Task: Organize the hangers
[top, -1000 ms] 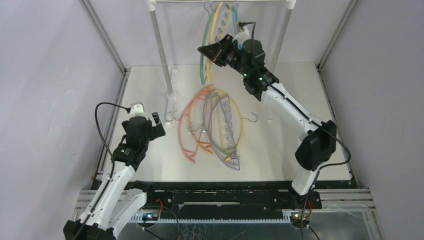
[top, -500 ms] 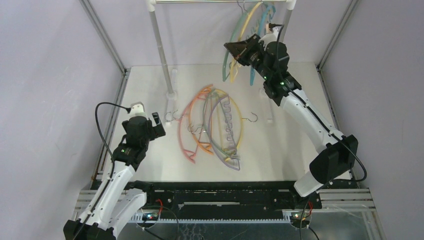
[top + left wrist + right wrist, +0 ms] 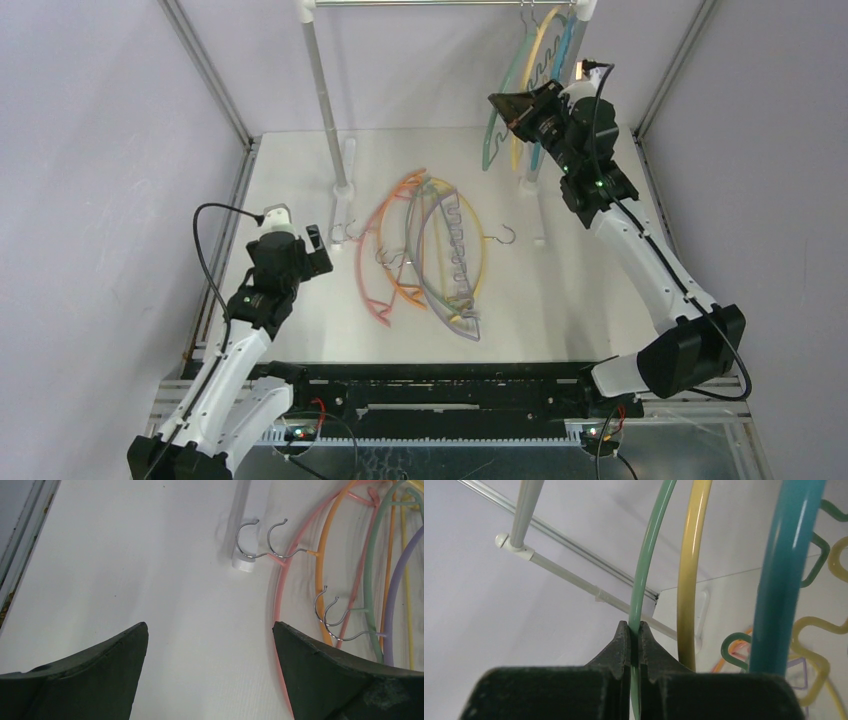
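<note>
Sliding rightward, the right jaws, pinched on the green hanger (image 3: 639, 605), have carried the three hung hangers (image 3: 545, 60) to the right end of the rail (image 3: 430, 3), likely freeing room for the pile (image 3: 462, 312) on the counter (image 3: 590, 290), beside which the left jaws gape wide.

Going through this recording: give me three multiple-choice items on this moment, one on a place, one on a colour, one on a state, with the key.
1. Where on the rail do the hung hangers sit?
A. its left end
B. its middle
C. its right end

2. What colour is the hanger in the right gripper?
A. green
B. yellow
C. teal

3. How is the left gripper?
A. shut on a metal hook
B. open, holding nothing
C. shut and empty

Key:
1 C, they hang at the far right of the bar.
2 A, the jaws pinch the thin bar of the green hanger.
3 B, its jaws stand wide apart with nothing between them.
</note>
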`<action>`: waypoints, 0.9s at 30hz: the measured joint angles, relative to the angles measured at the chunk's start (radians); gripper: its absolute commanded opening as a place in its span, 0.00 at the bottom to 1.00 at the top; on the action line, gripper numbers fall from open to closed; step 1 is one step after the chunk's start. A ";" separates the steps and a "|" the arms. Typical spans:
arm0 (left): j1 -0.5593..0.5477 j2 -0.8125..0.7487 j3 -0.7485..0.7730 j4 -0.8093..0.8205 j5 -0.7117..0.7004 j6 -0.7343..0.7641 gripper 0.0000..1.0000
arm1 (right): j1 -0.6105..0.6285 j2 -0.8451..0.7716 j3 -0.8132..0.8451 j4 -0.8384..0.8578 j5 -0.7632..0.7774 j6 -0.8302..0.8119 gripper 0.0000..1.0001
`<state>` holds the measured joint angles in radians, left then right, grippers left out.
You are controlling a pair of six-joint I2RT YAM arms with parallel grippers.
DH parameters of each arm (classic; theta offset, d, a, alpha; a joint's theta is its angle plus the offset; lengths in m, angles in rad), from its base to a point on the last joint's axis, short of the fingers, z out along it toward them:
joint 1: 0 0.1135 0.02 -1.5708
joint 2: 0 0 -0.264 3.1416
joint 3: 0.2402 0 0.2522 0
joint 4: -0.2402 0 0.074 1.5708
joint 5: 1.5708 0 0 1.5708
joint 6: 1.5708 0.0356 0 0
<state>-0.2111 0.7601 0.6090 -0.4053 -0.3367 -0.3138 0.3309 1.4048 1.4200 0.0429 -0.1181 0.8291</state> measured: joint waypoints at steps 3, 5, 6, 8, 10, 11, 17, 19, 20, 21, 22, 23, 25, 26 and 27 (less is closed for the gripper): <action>0.000 0.008 0.000 0.000 0.001 0.000 1.00 | -0.013 -0.010 -0.003 -0.008 -0.008 0.002 0.17; 0.000 0.009 0.000 0.000 0.002 0.000 0.99 | -0.018 -0.010 -0.003 -0.012 -0.011 0.005 0.35; 0.000 0.009 0.000 0.000 0.002 0.000 1.00 | -0.020 -0.010 -0.003 -0.014 -0.007 0.005 0.46; 0.000 0.009 0.000 0.001 0.002 0.000 1.00 | -0.025 -0.010 -0.003 -0.027 0.006 0.013 0.57; 0.000 0.009 0.000 0.001 0.002 0.000 1.00 | -0.029 -0.010 -0.003 -0.042 0.020 0.008 0.63; 0.000 0.009 0.000 0.001 0.002 0.000 0.99 | -0.031 -0.010 -0.003 -0.048 0.026 0.009 0.66; 0.000 0.009 0.000 0.003 0.001 0.000 1.00 | -0.025 -0.018 -0.002 -0.102 0.071 -0.009 0.72; 0.000 0.011 0.000 0.003 0.001 0.000 1.00 | -0.011 -0.032 -0.001 -0.132 0.087 -0.028 0.72; 0.000 0.012 0.000 0.004 0.001 0.000 0.99 | -0.005 -0.040 0.001 -0.143 0.093 -0.039 0.72; 0.000 0.013 0.000 0.004 0.001 0.000 0.99 | 0.002 -0.051 0.004 -0.159 0.104 -0.051 0.72; 0.000 0.014 0.000 0.005 0.001 0.000 0.99 | 0.014 -0.067 0.008 -0.176 0.118 -0.069 0.72; 0.000 0.016 0.000 0.006 0.000 0.000 1.00 | 0.025 -0.082 0.009 -0.187 0.130 -0.089 0.72; 0.000 0.020 0.000 0.008 0.001 0.000 0.99 | 0.053 -0.124 0.010 -0.209 0.153 -0.129 0.72; 0.000 0.023 0.000 0.008 0.001 0.000 0.99 | 0.072 -0.147 0.014 -0.222 0.166 -0.153 0.72; 0.000 0.024 0.000 0.008 0.001 0.000 0.99 | 0.091 -0.166 0.020 -0.232 0.178 -0.177 0.72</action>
<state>-0.2108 0.7841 0.6090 -0.3973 -0.3359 -0.3134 0.4217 1.2388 1.4399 -0.1890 0.0597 0.6518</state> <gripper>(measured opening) 0.995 0.719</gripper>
